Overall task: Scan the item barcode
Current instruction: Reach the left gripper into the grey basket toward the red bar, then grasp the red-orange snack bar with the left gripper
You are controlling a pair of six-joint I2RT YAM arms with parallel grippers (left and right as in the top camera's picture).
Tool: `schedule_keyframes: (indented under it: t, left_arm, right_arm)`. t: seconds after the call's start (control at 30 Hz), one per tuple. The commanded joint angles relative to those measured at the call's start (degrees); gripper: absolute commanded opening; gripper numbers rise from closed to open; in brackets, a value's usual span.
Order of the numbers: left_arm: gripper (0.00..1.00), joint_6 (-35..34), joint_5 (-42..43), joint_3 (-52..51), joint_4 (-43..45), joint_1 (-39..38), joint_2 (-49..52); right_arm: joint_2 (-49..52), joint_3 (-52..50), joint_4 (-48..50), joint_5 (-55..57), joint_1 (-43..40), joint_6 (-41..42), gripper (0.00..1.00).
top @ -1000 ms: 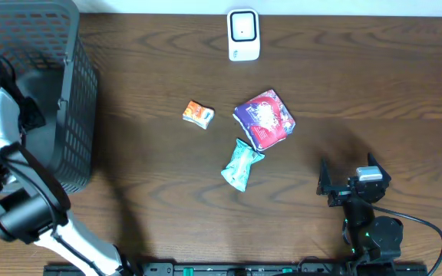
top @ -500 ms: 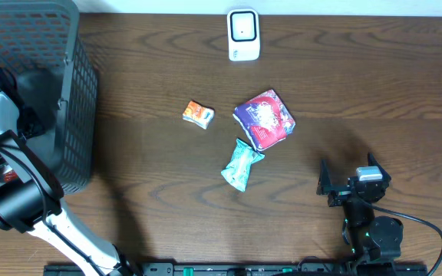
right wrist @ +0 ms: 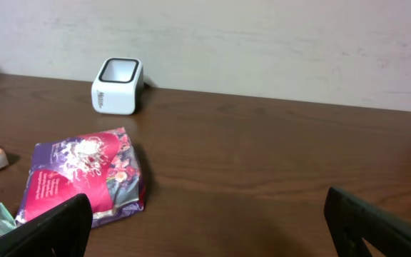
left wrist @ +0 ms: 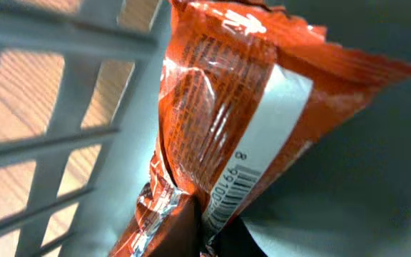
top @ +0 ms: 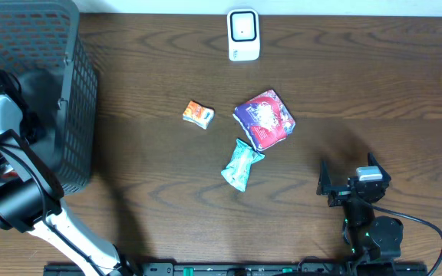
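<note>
Wood table point(top: 167, 192) is being shared by basket point(top: 75, 92), left, and scanner point(top: 243, 34), far middle, well apart. Inside basket, orange packet point(left wrist: 227, 107) is being pinched at its lower end by left gripper point(left wrist: 209, 239), long axis rising away, barcode point(left wrist: 227, 196) beside pinch. Right gripper point(right wrist: 212, 228) is being held wide, empty.

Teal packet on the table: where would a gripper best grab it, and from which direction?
The teal packet lies flat on the table, offering no side edge, so straight from above is likely best. Pinch across its narrow width, near the end closer to the robot, since its far end sits close to the purple packet.
</note>
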Motion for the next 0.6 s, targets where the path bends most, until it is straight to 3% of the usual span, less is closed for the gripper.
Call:
schedule_keyframes:
  t: [0.0,0.23,0.43,0.57]
  left_arm:
    - [0.07,-0.1,1.0,-1.9,-3.0,-0.2,0.0]
    - [0.07,-0.1,1.0,-1.8,-3.8,-3.8,-9.9]
    - [0.07,-1.0,1.1,-1.8,0.8,-10.9,-23.5]
    - [0.07,-1.2,6.5,-1.8,5.4,-17.0,-31.9]
  right_arm:
    - [0.0,-0.1,-0.2,0.1,-0.3,-0.5,0.99]
    - [0.0,-0.1,-0.2,0.1,-0.3,-0.5,0.99]
    - [0.0,-0.1,-0.2,0.1,-0.3,-0.5,0.99]
    - [0.0,-0.1,-0.2,0.1,-0.3,-0.5,0.99]
